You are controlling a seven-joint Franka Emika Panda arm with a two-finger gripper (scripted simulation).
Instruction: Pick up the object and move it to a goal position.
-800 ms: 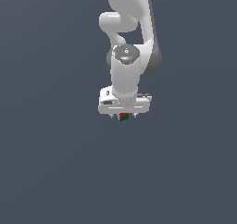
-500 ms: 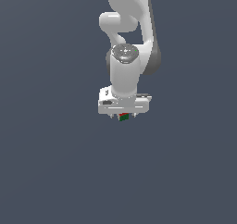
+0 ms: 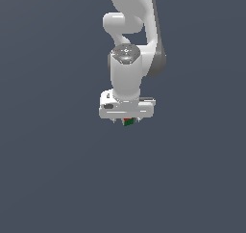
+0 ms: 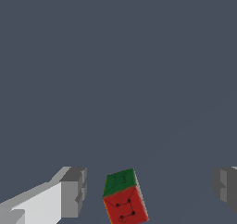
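Observation:
The object is a tiny block [image 4: 124, 197], dark green on one half and red on the other. In the wrist view it lies tilted between my two grey fingers [image 4: 74, 190], with a gap on each side. My white gripper [image 4: 149, 187] is open and touches nothing. In the exterior view the gripper [image 3: 126, 119] points straight down and the block [image 3: 128, 122] peeks out just under the hand, mostly hidden by it.
A plain dark grey-blue surface [image 3: 57, 179] fills both views. The white arm [image 3: 132, 25] rises behind the hand toward the top of the exterior view. No goal marker shows.
Almost nothing differs. The hand stays over the block but sits slightly further left, and the wrist flange looks very slightly higher in the picture.

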